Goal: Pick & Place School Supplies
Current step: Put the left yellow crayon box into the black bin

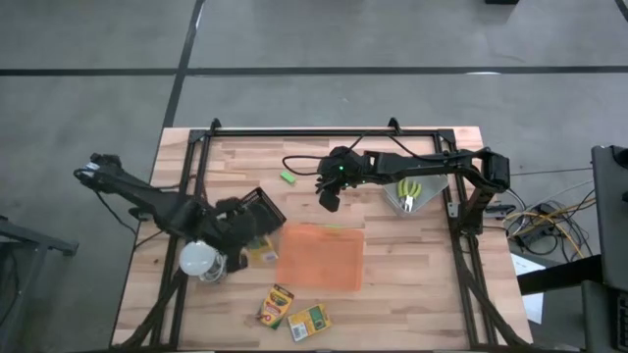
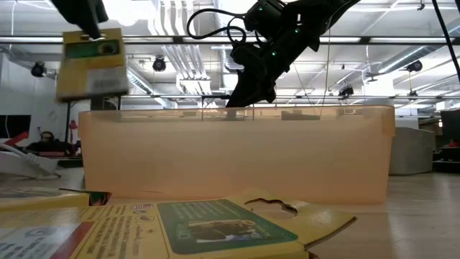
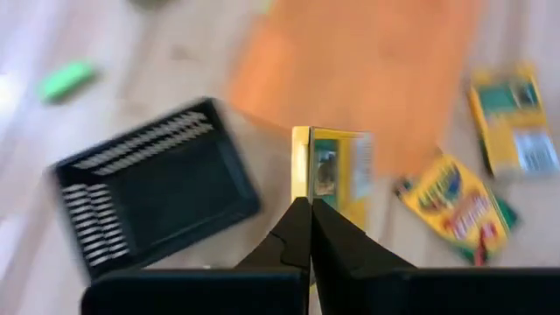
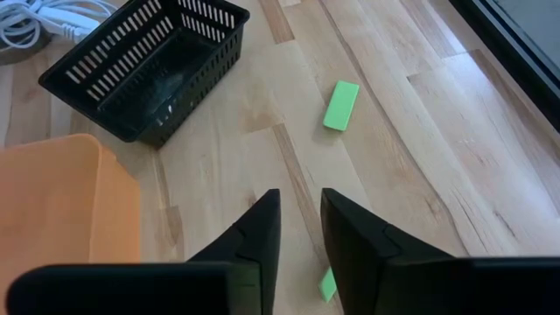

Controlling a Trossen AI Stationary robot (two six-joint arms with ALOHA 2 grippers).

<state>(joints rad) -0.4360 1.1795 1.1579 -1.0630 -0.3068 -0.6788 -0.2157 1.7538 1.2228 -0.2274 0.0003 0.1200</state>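
Left pincer (image 3: 310, 210) is clamped on a crayon box (image 3: 332, 171), raised just beside the orange tray (image 1: 319, 255). Right pincer (image 4: 299, 210), fingers slightly parted and empty, hovers behind the tray near a green block (image 4: 340, 105) on the desk (image 1: 412, 275).

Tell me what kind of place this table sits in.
Probably an industrial lab or workshop: exposed ceiling ducts and strip lights in the low view, a grey concrete floor around the wooden table.

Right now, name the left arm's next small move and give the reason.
Probably carry it sideways over the black basket before letting go. The left gripper is shut on a crayon box, lifted above the table, with the basket beside it and the orange tray beyond.
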